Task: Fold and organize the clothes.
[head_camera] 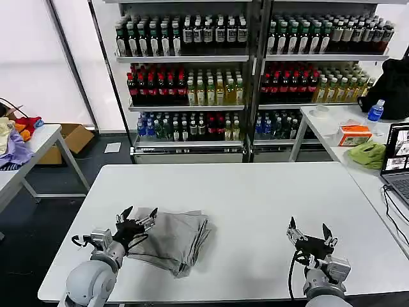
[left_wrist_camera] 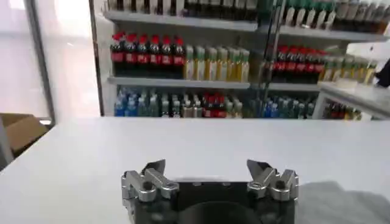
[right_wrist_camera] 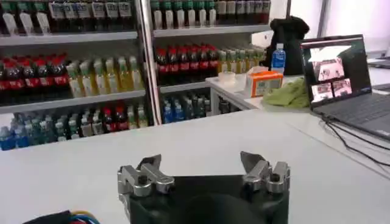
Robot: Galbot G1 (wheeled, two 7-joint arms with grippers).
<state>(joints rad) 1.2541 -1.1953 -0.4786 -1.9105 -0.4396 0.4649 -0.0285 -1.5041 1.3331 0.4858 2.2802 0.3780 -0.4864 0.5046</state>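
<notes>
— Watching the left gripper, I'd worry first. Its fingers are spread apart and holding nothing, right at the near left edge of the folded shirts. If it nudges forward or closes on just the top layer, I reckon the pile slides or the fold peels open.

— And the other arm?

— The right gripper sits low over bare white table, well apart from the cloth, fingers also apart and empty. Looks idle to me.

— Where's the clothing exactly?

— Left of centre on the table, toward the near edge. Light grey, folded into a rough rectangle, several layers showing along the right side like stacked edges. The near corner droops into a loose point, so it isn't perfectly squared.

— Any print or collar showing?

— None that I can make out from here; only plain grey faces up.

— So the risk is mostly that loose corner?

— That, and the layers are unevenly stacked; a one-sided pull would likely skew them.
</notes>
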